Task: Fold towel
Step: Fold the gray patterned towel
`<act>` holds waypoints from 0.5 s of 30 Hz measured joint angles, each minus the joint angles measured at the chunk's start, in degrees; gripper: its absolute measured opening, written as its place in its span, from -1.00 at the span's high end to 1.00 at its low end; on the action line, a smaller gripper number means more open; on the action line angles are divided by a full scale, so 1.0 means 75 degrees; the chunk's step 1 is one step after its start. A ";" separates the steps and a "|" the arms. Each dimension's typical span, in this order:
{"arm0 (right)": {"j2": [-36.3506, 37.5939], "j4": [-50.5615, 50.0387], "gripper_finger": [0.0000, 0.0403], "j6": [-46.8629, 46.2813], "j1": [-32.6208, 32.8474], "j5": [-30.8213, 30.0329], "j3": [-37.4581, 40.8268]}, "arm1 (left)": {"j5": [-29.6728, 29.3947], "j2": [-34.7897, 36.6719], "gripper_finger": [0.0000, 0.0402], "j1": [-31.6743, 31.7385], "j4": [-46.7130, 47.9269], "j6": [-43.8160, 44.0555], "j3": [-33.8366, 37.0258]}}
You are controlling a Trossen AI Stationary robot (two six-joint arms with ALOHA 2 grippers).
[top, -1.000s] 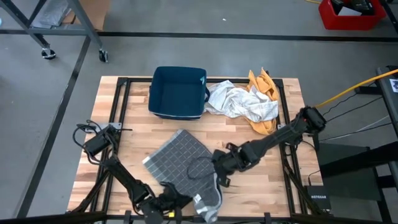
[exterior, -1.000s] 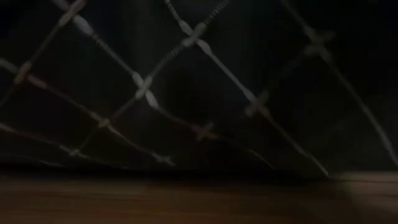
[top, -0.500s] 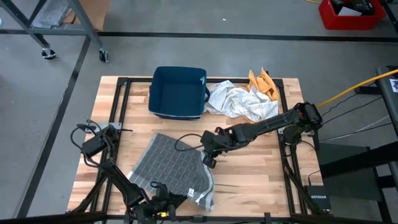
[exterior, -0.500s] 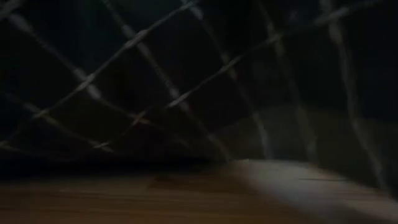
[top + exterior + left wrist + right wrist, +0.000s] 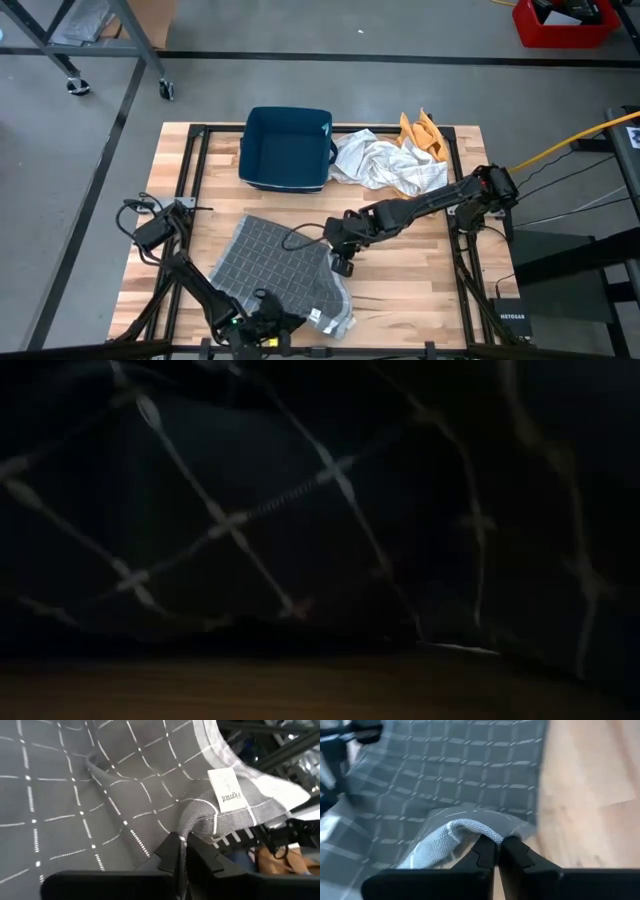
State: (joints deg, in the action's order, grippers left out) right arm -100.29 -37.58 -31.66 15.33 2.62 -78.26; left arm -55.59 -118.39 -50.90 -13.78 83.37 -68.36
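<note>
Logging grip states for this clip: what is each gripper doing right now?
Left gripper: shut on the grey checked towel.
Right gripper: shut on the same towel's edge.

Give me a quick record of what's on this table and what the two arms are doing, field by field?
Towel: grey checked towel, lying near the table's front
Left gripper: shut on a towel fold by the white label
Right gripper: shut on the towel's edge
Bin: blue bin, at the back
Other cloths: white cloth and orange cloth, beside the bin
</note>
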 joint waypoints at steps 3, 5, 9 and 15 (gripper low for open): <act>0.0000 -0.0042 0.75 0.0021 0.0003 0.0495 0.0000 | 0.0348 0.0000 0.73 0.0135 -0.0002 -0.0312 0.0000; 0.0000 -0.0186 0.61 0.0025 0.0005 0.0624 0.0000 | 0.0483 0.0000 0.60 0.0215 0.0003 -0.0563 0.0000; -0.0023 -0.0882 0.28 -0.0133 0.0009 0.0660 0.0000 | 0.0671 0.0000 0.34 0.0374 -0.0003 -0.0890 0.0000; -0.0026 -0.2123 -0.09 -0.1422 0.0029 0.1341 0.0000 | 0.2682 0.0000 0.18 0.0560 -0.0008 -0.1986 0.0000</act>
State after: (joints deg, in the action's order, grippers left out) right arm -100.49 -53.50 -42.32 15.55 12.68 -78.26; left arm -35.48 -118.39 -46.70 -13.84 68.47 -68.36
